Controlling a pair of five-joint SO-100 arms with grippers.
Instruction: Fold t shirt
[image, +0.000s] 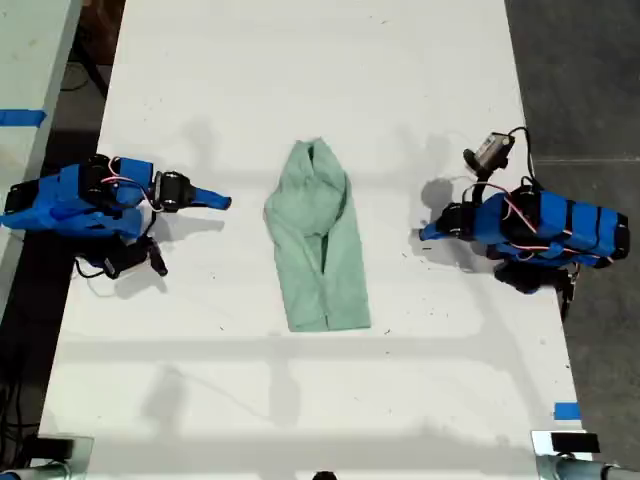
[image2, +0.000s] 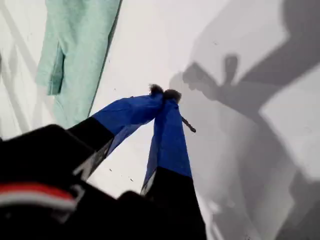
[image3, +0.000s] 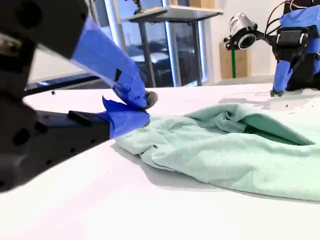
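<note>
— Where is the t shirt (image: 318, 240)?

— It lies on the white tabletop (image: 300, 80), folded lengthwise into a narrow, wrinkled strip. Both arms are clear of it, one on each side.

— And my first gripper (image: 428, 233)?

— It rests low over the tabletop, near the t shirt on the exterior view's right and not touching it. Its blue fingers (image2: 170, 135) are pressed together at the tips with nothing between them.

— My second gripper (image: 222, 201)?

— It is on the other side of the t shirt, pointing toward it and apart from the cloth. Its fingers (image3: 125, 75) meet at the tips too and carry nothing; the mint cloth lies just beyond them.
</note>
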